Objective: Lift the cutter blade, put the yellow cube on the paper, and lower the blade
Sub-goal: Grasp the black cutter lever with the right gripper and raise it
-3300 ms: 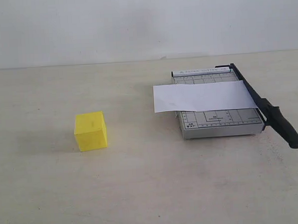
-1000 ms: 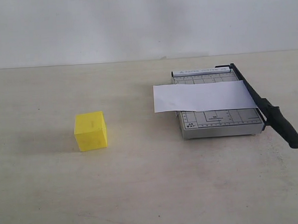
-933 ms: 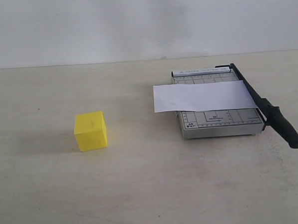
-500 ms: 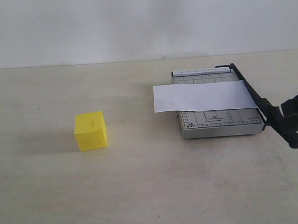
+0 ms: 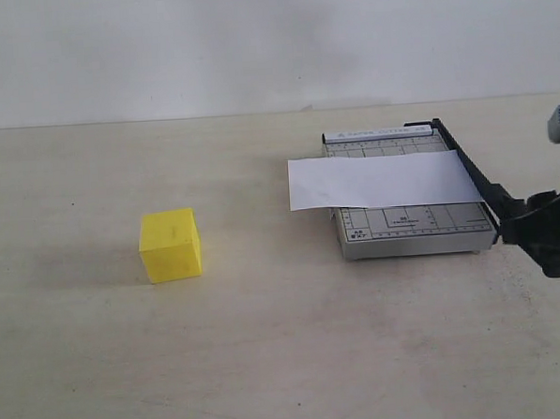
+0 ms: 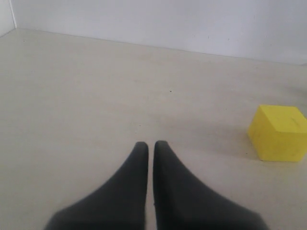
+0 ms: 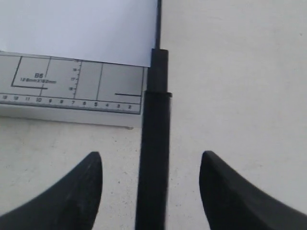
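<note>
The cutter blade (image 5: pixel 475 176) lies flat along the right side of the grey trimmer base (image 5: pixel 413 231); its thick black handle (image 7: pixel 154 158) runs between the wide-apart fingers of my right gripper (image 7: pixel 151 160), which stands open and does not touch it. In the exterior view that gripper (image 5: pixel 544 222) hangs over the handle end at the right edge. The paper (image 5: pixel 382 180) lies across the base. The yellow cube (image 5: pixel 170 244) sits on the table far to the left, also seen as the cube (image 6: pixel 279 132) ahead of my left gripper (image 6: pixel 150 143), which is shut and empty.
The beige table (image 5: pixel 287 350) stretches between cube and trimmer. A white wall (image 5: pixel 252 42) stands behind the table's far edge.
My right arm has come into the exterior view from the right and settled over the blade's handle end. Cube, paper and blade have not moved.
</note>
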Motion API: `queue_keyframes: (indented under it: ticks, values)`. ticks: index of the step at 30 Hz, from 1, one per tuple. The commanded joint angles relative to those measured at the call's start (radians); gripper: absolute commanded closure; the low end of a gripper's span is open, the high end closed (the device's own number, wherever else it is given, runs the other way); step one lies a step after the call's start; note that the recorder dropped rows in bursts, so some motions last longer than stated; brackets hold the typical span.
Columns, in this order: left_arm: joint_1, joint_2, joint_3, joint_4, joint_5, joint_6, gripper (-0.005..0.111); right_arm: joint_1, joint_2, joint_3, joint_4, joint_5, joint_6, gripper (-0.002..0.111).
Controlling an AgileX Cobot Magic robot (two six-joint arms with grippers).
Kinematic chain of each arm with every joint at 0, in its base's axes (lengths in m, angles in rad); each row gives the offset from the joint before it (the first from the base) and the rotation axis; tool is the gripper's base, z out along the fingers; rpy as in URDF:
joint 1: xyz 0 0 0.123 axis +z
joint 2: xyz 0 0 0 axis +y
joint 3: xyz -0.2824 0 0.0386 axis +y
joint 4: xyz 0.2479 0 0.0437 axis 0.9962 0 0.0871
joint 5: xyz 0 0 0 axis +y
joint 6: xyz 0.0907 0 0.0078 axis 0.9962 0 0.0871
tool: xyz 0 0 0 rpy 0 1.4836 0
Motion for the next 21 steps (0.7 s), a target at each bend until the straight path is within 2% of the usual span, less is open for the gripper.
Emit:
queue_keyframes:
  ticks: [1,4,21]
  values:
    - [-0.004,-0.003,0.004,0.002,-0.008,-0.008,0.102,0.116,0.001,0.086,0.032,-0.260,0.022,0.052]
    - [-0.004,-0.003,0.004,0.002,-0.008,-0.008,0.102,0.129,0.002,0.121,0.027,-0.318,0.086,0.052]
    - [-0.004,-0.003,0.004,0.002,-0.006,-0.008,0.102,0.127,0.065,0.132,-0.038,-0.328,0.090,0.052]
